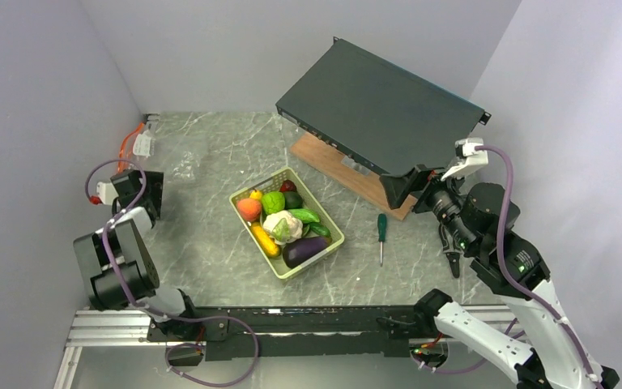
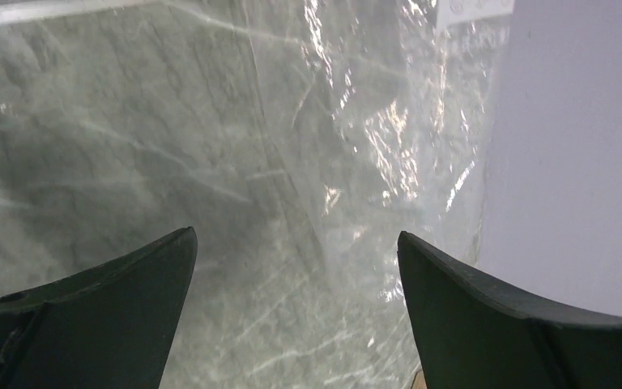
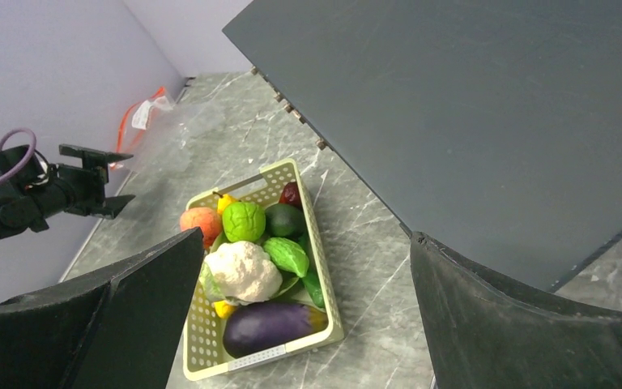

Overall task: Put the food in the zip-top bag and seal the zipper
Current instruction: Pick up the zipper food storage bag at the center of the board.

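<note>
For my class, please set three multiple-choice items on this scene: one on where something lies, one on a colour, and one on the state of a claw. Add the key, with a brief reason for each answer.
1. Relative to the basket, the screwdriver lies:
A. inside it
B. on the table, to its right
C. on the table, to its left

2. The eggplant in the basket is:
A. purple
B. white
C. orange

3. The left claw is:
A. open and gripping nothing
B. shut and empty
C. shut on a vegetable

Key:
1 B: the top view shows it flat on bare table, right of the basket.
2 A: it is dark purple in both the top and the right wrist views.
3 A: in the left wrist view its jaws stand wide apart, with nothing gripped.
</note>
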Robot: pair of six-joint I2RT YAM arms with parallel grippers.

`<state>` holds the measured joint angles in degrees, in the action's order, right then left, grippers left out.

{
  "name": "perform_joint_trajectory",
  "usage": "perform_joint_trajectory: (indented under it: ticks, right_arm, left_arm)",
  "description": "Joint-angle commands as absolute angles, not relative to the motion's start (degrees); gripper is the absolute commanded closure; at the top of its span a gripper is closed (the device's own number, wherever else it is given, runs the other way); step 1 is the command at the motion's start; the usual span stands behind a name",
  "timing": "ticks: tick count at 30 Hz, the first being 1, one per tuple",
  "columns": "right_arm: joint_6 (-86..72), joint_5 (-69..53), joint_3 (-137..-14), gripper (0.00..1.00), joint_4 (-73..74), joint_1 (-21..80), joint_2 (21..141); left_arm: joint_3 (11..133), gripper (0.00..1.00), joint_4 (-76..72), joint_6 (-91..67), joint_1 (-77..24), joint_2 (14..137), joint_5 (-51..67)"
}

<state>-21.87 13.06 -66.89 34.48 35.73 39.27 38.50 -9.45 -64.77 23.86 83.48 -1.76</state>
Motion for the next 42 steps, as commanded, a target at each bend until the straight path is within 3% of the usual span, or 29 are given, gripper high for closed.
perform_joint_trajectory:
  ticks: [1,6,16,20,29,35,42]
  right_arm:
    - [-21.84,15.78,-70.88,0.0,35.84,35.83,38.46]
    - [-23.8,16.1,-70.93,0.0,36.15,35.81,38.08]
    - [-28.63,13.59,-68.19,0.01,34.36,35.77,38.22]
    - [-29.5,12.92,-68.94,0.02,34.09,35.77,39.01]
    - [-26.94,10.98,-72.19,0.03,33.31,35.76,43.99]
    - [-26.97,10.47,-69.65,0.03,32.58,35.76,43.92]
    - [-24.57,10.04,-70.65,0.03,35.63,35.72,45.46]
  left_arm:
    - [40.83,0.0,-18.47,-68.36,25.96,88.76,-0.58]
    - [45.26,0.0,-19.68,-66.94,27.2,94.0,-2.9]
    - [45.87,0.01,-37.2,-70.12,30.21,106.33,10.12]
    - [45.37,0.2,-40.49,-69.6,30.36,107.81,11.17]
    - [44.43,0.79,-45.61,-69.17,30.5,108.8,13.68]
    - [43.66,0.99,-41.59,-64.31,29.7,103.59,12.1]
    - [42.32,1.0,-23.49,-55.68,24.88,90.01,5.47]
